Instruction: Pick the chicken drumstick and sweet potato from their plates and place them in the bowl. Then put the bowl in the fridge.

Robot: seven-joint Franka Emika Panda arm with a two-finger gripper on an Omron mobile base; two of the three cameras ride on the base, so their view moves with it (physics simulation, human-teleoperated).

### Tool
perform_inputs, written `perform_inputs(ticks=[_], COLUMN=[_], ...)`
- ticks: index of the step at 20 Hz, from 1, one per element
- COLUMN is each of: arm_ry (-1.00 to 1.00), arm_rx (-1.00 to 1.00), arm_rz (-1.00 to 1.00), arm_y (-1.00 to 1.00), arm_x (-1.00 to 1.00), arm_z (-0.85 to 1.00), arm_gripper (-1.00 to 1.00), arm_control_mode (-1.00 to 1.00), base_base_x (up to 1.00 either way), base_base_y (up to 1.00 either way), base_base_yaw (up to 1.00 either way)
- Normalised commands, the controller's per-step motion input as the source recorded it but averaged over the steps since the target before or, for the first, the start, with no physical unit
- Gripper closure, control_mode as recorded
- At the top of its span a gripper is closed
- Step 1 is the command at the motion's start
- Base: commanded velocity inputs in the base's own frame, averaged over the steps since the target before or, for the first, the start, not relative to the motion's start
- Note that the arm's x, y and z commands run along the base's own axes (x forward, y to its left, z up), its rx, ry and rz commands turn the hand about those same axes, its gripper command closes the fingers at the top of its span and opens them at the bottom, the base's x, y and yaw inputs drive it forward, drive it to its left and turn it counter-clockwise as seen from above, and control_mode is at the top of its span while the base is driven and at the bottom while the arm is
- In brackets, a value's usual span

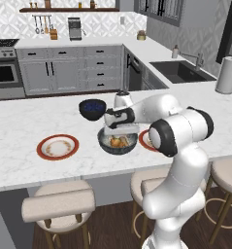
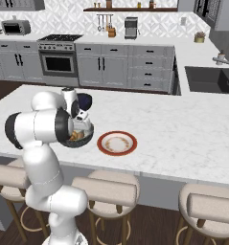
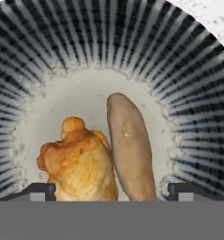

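Observation:
The dark ribbed bowl point(image 1: 105, 142) point(image 2: 88, 138) point(image 3: 108, 37) stands on the island counter between two red-rimmed plates point(image 1: 58, 146) point(image 2: 117, 142). Inside it, side by side and touching, lie the lumpy golden chicken drumstick point(image 3: 80, 164) point(image 1: 116, 142) and the smooth tan sweet potato point(image 3: 130, 145). My gripper point(image 3: 112, 191) point(image 1: 120, 130) hovers just above the bowl, pointing down into it. Its fingertips point(image 3: 42, 191) stand wide apart, open, on either side of the food and grip nothing. Both plates are bare; my arm partly hides the right plate point(image 1: 144, 140). The fridge is out of view.
A smaller glossy dark blue bowl point(image 1: 92, 108) point(image 2: 85, 101) sits just behind the ribbed bowl. Padded stools point(image 1: 59, 204) point(image 2: 104, 191) line the island's near edge. A sink point(image 1: 180, 70) and a paper towel roll point(image 1: 227, 74) are on the far right counter.

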Motion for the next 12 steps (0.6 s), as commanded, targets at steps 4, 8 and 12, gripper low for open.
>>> perform_inputs(ticks=[4,8,12], arm_ry=[-0.02,0.0,0.0], arm_rx=[0.05,0.04,0.0], arm_rz=[-0.1,-0.14,-0.13], arm_y=[-0.3,-0.63,-0.46], arm_x=[-0.47,-0.15,0.01], arm_z=[0.57,0.13,-0.09], arm_gripper=[-1.0,-1.0,-1.0], arm_control_mode=[-1.0,-1.0,-1.0], base_base_x=[0.0,0.0,0.0], base_base_y=[0.0,0.0,0.0], base_base_yaw=[0.0,0.0,0.0])
